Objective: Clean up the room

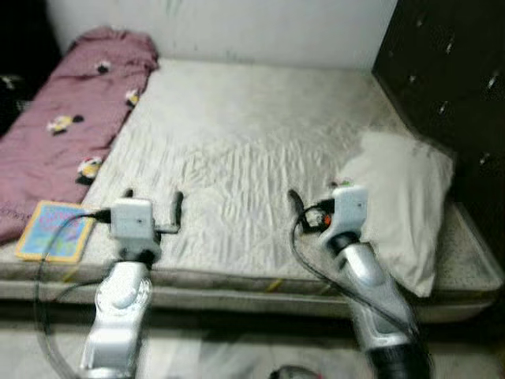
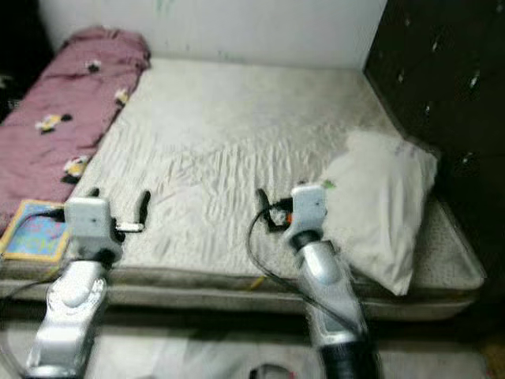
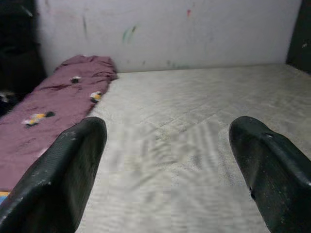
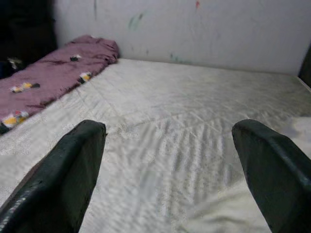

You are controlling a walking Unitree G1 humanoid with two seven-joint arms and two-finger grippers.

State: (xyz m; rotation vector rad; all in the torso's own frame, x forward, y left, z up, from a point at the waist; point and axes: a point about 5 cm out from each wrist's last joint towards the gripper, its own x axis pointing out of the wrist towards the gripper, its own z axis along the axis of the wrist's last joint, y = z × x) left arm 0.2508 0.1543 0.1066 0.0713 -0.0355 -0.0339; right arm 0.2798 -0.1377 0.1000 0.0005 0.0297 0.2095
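mattress (image 1: 237, 150): wrinkled matt cloth | blanket (image 1: 71, 118): soft fabric | pillow (image 1: 402, 205): smooth cloth

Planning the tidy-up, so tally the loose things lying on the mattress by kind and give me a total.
White pillow: 1
Maroon blanket with small cartoon prints: 1
Colourful flat book, at the mattress's near left corner: 1
Total: 3

Off-white quilted mattress (image 1: 252, 150), mauve blanket (image 1: 67, 126) dotted with yellow-and-black motifs, white pillow (image 1: 402, 197), blue and yellow book (image 1: 54, 230), black headboard (image 1: 450, 87), white wall (image 1: 260, 28) with faint coloured marks
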